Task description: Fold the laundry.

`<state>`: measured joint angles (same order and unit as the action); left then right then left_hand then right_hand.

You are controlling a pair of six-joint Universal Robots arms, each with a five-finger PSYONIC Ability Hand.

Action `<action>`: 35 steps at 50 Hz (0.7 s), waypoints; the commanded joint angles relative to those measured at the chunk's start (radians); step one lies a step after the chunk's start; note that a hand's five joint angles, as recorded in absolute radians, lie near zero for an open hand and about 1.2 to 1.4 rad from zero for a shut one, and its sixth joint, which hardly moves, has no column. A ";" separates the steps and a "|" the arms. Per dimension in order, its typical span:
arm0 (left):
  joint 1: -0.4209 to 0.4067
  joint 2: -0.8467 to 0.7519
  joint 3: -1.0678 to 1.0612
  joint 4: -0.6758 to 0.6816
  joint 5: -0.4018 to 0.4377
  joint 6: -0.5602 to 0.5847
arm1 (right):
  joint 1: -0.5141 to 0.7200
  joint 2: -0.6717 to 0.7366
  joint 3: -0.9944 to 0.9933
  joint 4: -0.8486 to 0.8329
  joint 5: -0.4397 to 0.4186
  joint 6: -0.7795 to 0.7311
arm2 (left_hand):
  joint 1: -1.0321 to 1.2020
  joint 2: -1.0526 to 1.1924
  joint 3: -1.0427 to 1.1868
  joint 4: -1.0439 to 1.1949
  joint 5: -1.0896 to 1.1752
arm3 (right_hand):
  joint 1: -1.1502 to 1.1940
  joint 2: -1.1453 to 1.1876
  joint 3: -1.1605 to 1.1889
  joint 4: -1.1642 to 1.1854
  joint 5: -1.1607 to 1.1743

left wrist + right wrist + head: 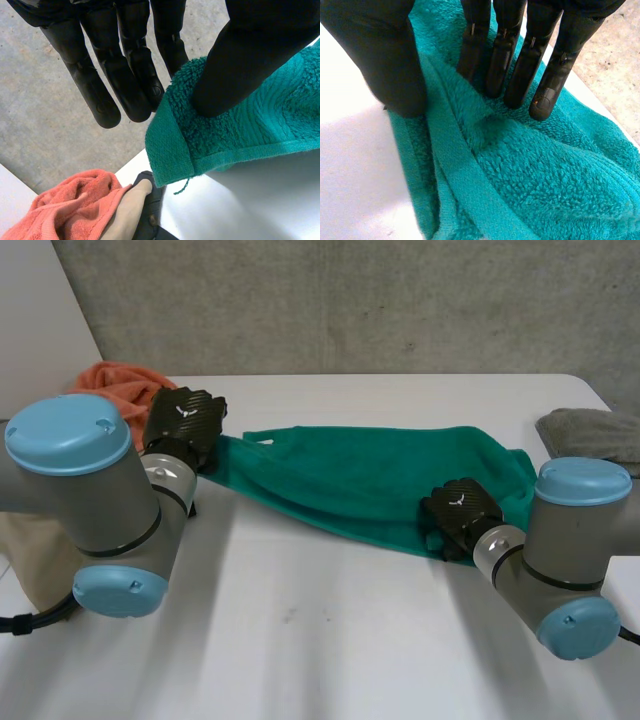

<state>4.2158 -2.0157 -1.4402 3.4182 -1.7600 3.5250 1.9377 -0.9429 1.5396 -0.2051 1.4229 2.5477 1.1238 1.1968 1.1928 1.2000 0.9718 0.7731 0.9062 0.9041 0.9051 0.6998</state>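
Note:
A green towel (pixel 370 475) lies stretched across the middle of the white table (pixel 330 640), between my two hands. My left hand (pixel 185 420) holds its far left corner well above the table. In the left wrist view the thumb (pixel 240 65) presses that corner (pixel 200 130) against the straight fingers (pixel 125 75). My right hand (pixel 460 512) is down on the towel's near right edge. In the right wrist view its straight fingers (pixel 500 55) and thumb (pixel 390 65) press on the towel (pixel 520 175), apart, with a ridge of hem between them.
An orange towel (pixel 120 385) is heaped at the table's back left, just behind my left hand, also the orange towel (pixel 70 205) beside a beige cloth (pixel 127 210). A grey cloth (pixel 590 430) lies at the far right edge. The table's front half is bare.

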 commanded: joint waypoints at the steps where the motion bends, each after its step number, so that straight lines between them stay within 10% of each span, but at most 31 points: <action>1: 0.001 0.006 -0.002 -0.001 -0.001 0.000 | -0.002 0.019 -0.010 -0.011 0.002 -0.046 | 0.272 0.199 0.203 0.196 0.250 | 0.623 0.490 0.492 0.491 0.522; 11: 0.033 0.061 0.001 -0.120 -0.001 0.008 | -0.057 -0.213 0.008 0.076 0.004 -0.070 | 0.272 0.199 0.203 0.196 0.250 | 0.623 0.490 0.492 0.491 0.522; 23: 0.141 0.198 -0.049 -0.520 0.005 0.038 | -0.411 -0.455 -0.019 0.766 -0.079 -0.481 | 0.272 0.199 0.203 0.196 0.250 | 0.623 0.490 0.492 0.491 0.522; 35: 0.138 -0.007 -0.056 -0.459 -0.010 0.144 | -0.411 -0.303 0.071 0.517 -0.073 -0.546 | 0.272 0.199 0.203 0.196 0.250 | 0.623 0.490 0.492 0.491 0.522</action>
<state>4.3682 -1.8490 -1.5585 2.8851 -1.7539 3.6405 1.5090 -1.3608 1.6186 0.5001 1.3377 1.9867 1.1238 1.1968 1.1928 1.2001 0.9718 0.9872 1.1748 1.1859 1.1882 0.9897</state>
